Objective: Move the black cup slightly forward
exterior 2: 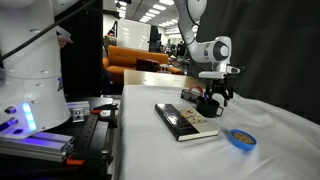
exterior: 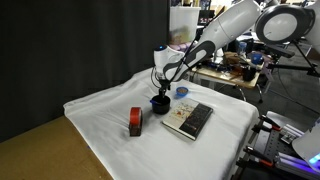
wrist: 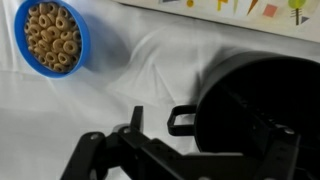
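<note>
White cloth over most of the table, creased, draped off the edges. Behind it in an exterior view, black curtain on the left and cluttered benches far right. In an exterior view, open hall with an orange sofa far back and a white machine base close on the left.

On the cloth, counted: one black cup, one red-and-black tape dispenser, one book, one blue bowl filled with cereal rings. Above it, one white arm with one gripper.

Black cup near the middle of the cloth, upright, with a small handle showing in the wrist view. Tape dispenser to its left and nearer, apart from it. Book to its right and nearer, lying flat. Bowl just beyond on the right, not touching the cup.

Gripper directly over the cup, pointing down, tips at the rim. Fingers dark against the dark cup in the wrist view: spread, not clamped on the wall.
</note>
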`<state>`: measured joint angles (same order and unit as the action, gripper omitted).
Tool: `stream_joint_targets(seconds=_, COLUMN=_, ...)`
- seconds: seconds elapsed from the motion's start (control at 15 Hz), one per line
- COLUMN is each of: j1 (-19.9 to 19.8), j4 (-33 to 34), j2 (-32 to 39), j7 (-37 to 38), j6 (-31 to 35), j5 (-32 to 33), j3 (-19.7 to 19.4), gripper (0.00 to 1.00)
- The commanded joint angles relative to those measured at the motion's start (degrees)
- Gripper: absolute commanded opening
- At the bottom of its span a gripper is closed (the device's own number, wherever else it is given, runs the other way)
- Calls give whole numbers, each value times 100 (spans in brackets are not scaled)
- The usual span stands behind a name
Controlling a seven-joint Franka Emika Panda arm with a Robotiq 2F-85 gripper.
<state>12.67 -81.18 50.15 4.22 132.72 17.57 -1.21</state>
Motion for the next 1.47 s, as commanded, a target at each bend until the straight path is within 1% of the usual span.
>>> stream_joint_targets(seconds=0.0, j1=45, j4=-164, j2=-101, j7=45, j6=-30, j5=-41, j3=-38, gripper=100)
stream_joint_targets(seconds=0.47, j1=54, j4=-212, j2=-121, j7=60, j6=-47, j5=-62, j3=-30, gripper=100)
stream_joint_targets(seconds=0.53, j1=48, j4=-60, j2=11, j7=-4, j6=-17, j5=-41, j3=-25, gripper=100)
stream_joint_targets(seconds=1.13, j1=50, j4=-61, j2=9, j7=1, j6=-17, j5=-43, j3=-24, gripper=100)
stream_joint_targets(seconds=1.2, j1=50, j4=-61, j2=9, j7=1, j6=-17, j5=-43, j3=-24, gripper=75)
stream_joint_targets(seconds=1.27, j1=67, j4=-66, j2=9, j7=29, j6=-19, j5=-26, j3=-42, gripper=74)
stream_joint_targets(seconds=1.4, j1=52, j4=-70, j2=10, j7=18, j6=-35, j5=-55, j3=-23, gripper=60)
